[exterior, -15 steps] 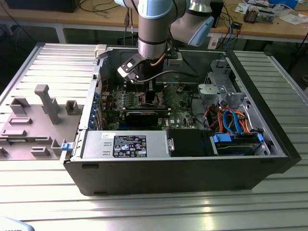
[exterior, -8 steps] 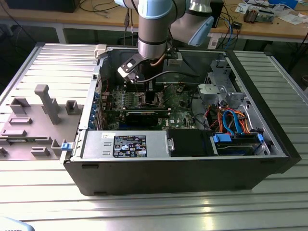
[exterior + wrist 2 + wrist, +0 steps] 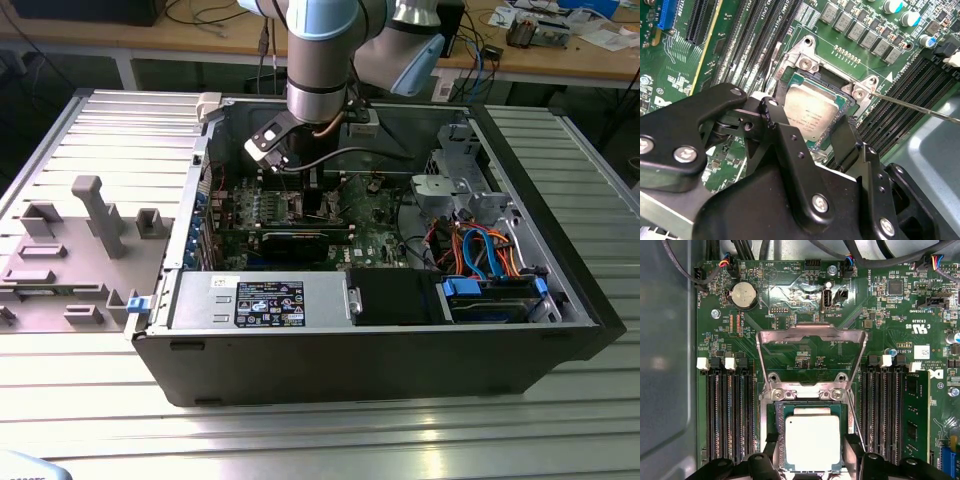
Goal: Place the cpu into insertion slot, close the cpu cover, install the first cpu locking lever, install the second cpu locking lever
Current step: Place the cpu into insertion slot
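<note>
Cpu (image 3: 812, 442) is seated flat in slot (image 3: 807, 404), straddled by the tool (image 3: 807, 117); whether it is gripped or released cannot be told. Cover (image 3: 810, 331) is swung open, with the board seen through its cut-out. A lever wire (image 3: 910, 105) stands out beside the slot. Memory slots (image 3: 732, 410) are packed close on both flanks, and one stick (image 3: 912, 415) is fitted. Case wall (image 3: 665, 365) runs just past one bank. Case (image 3: 350, 370) lies open-side up on the counter (image 3: 300, 440).

- In the second wrist view, the gripper (image 3: 810, 132) covers the near edges of the cpu (image 3: 807, 112) and the insertion slot (image 3: 805, 62).
- In the exterior view, the arm (image 3: 320, 60) is cut off at twelve o'clock.
</note>
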Robot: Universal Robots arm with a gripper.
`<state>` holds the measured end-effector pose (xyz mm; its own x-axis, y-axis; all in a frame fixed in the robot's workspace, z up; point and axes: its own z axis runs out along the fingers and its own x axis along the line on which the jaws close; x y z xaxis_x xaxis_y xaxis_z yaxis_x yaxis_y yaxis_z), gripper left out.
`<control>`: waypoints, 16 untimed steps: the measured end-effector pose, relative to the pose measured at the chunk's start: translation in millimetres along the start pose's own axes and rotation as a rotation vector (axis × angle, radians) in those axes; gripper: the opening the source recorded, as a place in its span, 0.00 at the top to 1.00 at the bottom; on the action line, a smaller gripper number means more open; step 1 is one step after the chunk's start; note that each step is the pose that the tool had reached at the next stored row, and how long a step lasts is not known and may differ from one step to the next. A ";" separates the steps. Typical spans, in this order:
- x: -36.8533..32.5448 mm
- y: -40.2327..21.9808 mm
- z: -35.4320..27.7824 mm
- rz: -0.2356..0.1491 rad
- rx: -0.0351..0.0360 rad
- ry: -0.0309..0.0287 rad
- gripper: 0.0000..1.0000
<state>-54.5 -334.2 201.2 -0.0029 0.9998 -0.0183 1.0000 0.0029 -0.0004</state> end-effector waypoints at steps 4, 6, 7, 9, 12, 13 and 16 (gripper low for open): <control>2.2 0.0 -0.1 0.000 0.0001 0.0010 0.38; 2.3 0.1 -0.1 0.000 0.0002 0.0012 0.38; 2.4 0.1 -0.1 0.000 0.0002 0.0015 0.38; 3.0 0.6 0.0 0.000 0.0002 0.0026 0.38; 3.4 1.0 0.2 0.000 0.0001 0.0040 0.38; 3.4 1.1 0.2 0.000 0.0002 0.0036 0.38; 3.4 1.1 -2.6 0.000 0.0001 0.0028 0.38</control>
<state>-53.4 -330.8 203.7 -0.0028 0.9999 -0.0154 1.0000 0.0028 -0.0005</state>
